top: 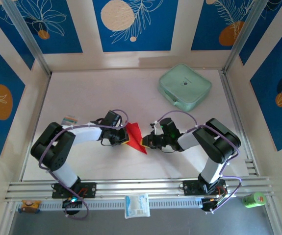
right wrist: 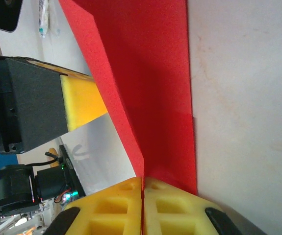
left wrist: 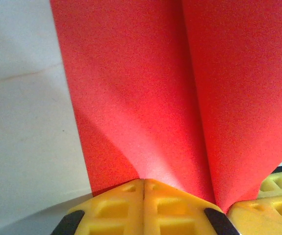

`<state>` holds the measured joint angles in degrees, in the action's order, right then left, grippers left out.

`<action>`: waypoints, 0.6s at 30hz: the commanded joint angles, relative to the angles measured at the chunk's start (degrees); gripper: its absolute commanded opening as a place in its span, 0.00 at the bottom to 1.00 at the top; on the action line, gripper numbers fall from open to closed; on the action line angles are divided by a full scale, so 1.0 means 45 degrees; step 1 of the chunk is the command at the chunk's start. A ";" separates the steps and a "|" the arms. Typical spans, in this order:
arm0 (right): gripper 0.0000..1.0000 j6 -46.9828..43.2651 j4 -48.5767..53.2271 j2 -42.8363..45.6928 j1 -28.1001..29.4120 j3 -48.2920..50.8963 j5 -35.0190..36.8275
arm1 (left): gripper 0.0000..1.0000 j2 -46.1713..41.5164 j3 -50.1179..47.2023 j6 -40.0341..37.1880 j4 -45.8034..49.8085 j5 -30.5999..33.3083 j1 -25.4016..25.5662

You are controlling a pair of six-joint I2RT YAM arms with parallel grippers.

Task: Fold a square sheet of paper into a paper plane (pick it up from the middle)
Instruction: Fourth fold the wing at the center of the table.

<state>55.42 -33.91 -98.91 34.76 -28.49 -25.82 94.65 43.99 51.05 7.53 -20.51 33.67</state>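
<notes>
The square sheet of paper [top: 135, 133] is bright red and folded into a narrow pointed shape, held up between both grippers at the table's middle. My left gripper [top: 127, 140] is shut on its left edge. In the left wrist view the yellow fingers [left wrist: 126, 205] meet on the red paper [left wrist: 131, 98], and a crease runs up its middle. My right gripper [top: 143, 143] is shut on the right side. In the right wrist view its gripper [right wrist: 143, 182] pinches a fold of the paper [right wrist: 150, 73]. The left gripper's yellow finger [right wrist: 82, 100] shows beyond it.
A mint-green zip case [top: 185, 87] lies at the back right of the table. A small printed packet [top: 70, 120] sits by the left arm. A white packet [top: 137, 204] and a green object [top: 253, 199] lie in front of the near rail.
</notes>
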 commanded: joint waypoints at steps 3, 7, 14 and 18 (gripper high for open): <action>0.09 0.0090 -0.0059 -0.0522 -0.0124 -0.0229 -0.0711 | 0.00 0.0445 0.0145 -0.0366 0.0967 0.0769 -0.0022; 0.09 0.0134 -0.0042 -0.0867 -0.0137 -0.0300 -0.0808 | 0.00 0.0455 0.0186 -0.0434 0.1001 0.0769 -0.0021; 0.08 0.0302 -0.0256 -0.1071 -0.0283 -0.0162 -0.0932 | 0.00 0.0407 0.0429 -0.0696 0.1362 0.0960 -0.0041; 0.08 0.0364 -0.0347 -0.1100 -0.0342 -0.0200 -0.1167 | 0.03 0.0215 0.0659 -0.0967 0.1471 0.0994 -0.0051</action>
<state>56.62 -35.90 -102.41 33.61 -29.23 -29.50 95.02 45.78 48.82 10.50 -19.18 33.67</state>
